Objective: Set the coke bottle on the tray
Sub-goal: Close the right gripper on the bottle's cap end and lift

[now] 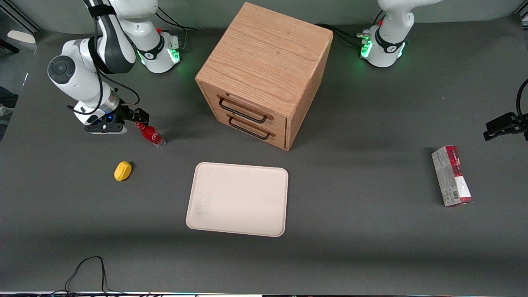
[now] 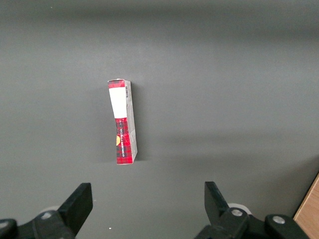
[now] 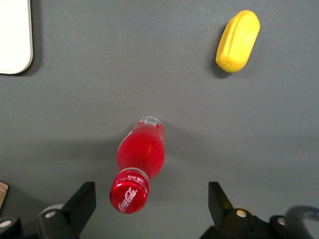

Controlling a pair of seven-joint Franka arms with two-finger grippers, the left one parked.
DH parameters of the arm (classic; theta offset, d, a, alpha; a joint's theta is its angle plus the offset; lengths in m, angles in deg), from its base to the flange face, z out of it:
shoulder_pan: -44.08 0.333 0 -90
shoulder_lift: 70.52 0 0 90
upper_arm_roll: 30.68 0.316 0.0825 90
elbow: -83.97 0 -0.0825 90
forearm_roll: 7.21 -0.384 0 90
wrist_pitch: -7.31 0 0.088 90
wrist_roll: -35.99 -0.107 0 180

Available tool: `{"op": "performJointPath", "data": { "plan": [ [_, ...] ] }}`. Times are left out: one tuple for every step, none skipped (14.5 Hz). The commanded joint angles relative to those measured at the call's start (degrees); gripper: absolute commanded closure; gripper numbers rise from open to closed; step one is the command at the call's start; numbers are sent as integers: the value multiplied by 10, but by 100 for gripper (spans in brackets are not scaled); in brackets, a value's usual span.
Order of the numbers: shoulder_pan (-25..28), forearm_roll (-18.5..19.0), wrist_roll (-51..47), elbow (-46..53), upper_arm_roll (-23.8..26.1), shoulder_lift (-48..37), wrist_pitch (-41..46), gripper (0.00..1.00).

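Observation:
The coke bottle [image 1: 151,135] is small and red with a red cap and stands on the grey table, farther from the front camera than the tray. My right gripper [image 1: 138,119] hangs just above its cap. In the right wrist view the bottle [image 3: 140,158] shows from above. Its cap sits between my open fingers, closer to one finger [image 3: 85,198] than the other, and touches neither; the gripper [image 3: 151,200] holds nothing. The cream tray [image 1: 237,198] lies flat near the table's middle, and one corner of it shows in the wrist view [image 3: 14,35].
A yellow lemon-shaped thing [image 1: 122,170] lies beside the bottle, nearer the front camera, and shows in the wrist view [image 3: 238,41]. A wooden drawer cabinet [image 1: 264,74] stands above the tray in the picture. A red-and-grey carton [image 1: 451,176] lies toward the parked arm's end.

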Motion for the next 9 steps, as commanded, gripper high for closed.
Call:
{"op": "performJointPath", "data": {
  "plan": [
    [4,-1,7,-9,0,4,-19,0],
    [5,-1,7,-9,1,7,-24,0],
    [16,-1,4,-10,1,12,-31,0],
    [20,-1,2,-10,0,14,-33,1],
    [21,-1,2,-10,0,16,-33,1],
    [21,-1,2,-10,0,16,-33,4],
    [20,-1,3,-10,0,16,-33,11],
    [20,-1,3,-10,0,17,-33,32],
    [20,-1,4,-10,0,17,-33,66]
  ]
}}
